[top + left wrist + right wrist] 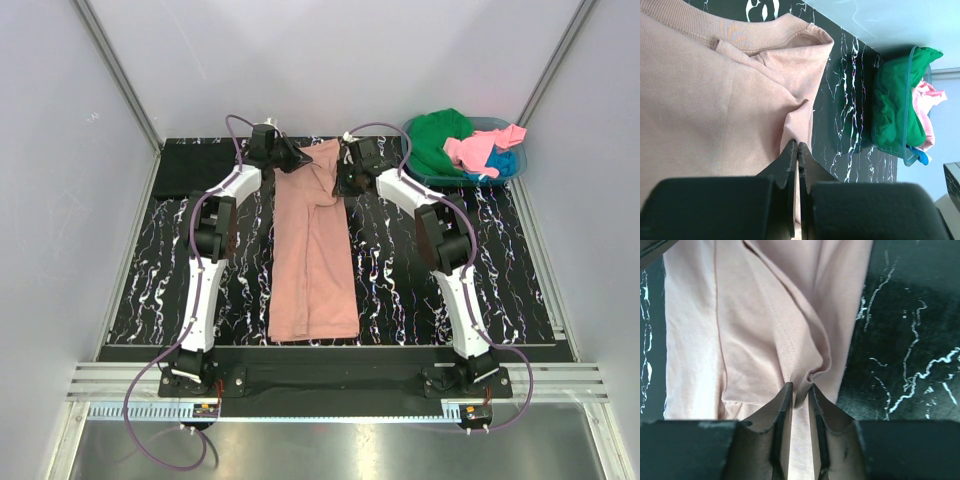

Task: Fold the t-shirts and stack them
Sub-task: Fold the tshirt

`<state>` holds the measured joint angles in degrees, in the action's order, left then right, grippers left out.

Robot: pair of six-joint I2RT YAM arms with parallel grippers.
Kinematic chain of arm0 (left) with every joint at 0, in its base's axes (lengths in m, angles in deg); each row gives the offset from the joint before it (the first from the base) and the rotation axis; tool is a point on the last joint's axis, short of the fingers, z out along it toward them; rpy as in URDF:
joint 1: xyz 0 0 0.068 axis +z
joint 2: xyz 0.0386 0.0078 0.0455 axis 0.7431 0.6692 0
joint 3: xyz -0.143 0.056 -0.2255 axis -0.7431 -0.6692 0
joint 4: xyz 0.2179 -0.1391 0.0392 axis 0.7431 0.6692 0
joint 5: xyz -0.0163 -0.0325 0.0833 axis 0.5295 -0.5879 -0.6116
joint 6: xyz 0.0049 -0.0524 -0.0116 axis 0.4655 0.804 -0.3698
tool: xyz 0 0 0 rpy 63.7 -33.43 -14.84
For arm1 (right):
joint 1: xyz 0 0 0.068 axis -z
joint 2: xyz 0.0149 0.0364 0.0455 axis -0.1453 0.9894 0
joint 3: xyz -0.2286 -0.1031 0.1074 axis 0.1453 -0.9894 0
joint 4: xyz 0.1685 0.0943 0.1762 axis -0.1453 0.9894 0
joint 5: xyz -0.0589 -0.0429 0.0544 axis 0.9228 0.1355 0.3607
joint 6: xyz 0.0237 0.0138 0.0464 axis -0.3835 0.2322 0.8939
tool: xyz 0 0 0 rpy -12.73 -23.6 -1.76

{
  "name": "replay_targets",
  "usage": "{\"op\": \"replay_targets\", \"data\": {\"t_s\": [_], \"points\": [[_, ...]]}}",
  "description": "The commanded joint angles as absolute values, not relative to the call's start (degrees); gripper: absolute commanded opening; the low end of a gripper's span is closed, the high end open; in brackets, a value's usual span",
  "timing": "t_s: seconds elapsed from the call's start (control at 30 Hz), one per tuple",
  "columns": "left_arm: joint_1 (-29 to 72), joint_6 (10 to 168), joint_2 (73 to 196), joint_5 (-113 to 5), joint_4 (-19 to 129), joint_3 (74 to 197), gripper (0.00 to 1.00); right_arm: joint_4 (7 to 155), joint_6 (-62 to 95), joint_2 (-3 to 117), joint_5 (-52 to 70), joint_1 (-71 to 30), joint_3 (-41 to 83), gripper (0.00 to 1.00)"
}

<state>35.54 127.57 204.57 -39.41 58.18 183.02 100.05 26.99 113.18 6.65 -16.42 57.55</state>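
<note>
Left gripper (797,147) clamped tight on a fold of the salmon shirt (312,250) | right gripper (800,392) pinching its other shoulder | shirt folded long, centre table, collar at 12 o'clock | basket (524,158) at 2 o'clock holds green shirt (438,140), pink shirt (480,150), blue shirt (505,163) | black shirt (195,168) flat at 11 o'clock | black marbled table (400,285), pale walls (60,150)

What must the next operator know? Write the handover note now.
Left gripper shut on the salmon shirt at its far end; right gripper shut on it alongside.
Salmon shirt lies mid-table as a long narrow strip, sides folded in.
Black shirt flat at far-left corner, apparently folded.
Green shirt, pink shirt, blue shirt heaped in the basket, far right.
Left: fold the strip across, stack, then the basket three.
</note>
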Motion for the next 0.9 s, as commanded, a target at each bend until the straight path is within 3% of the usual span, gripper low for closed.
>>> {"op": "replay_targets", "data": {"t_s": [0.0, 0.87], "points": [[35.6, 127.8, 204.1, -38.2, 55.6, 185.4, 0.00, 99.2, 25.4, 109.2, 7.5, -17.5, 58.1, 0.27], [37.9, 127.1, 203.1, -35.6, 56.9, 182.3, 0.00, 98.7, 23.8, 108.7, 2.6, -20.0, 57.4, 0.36]]}}
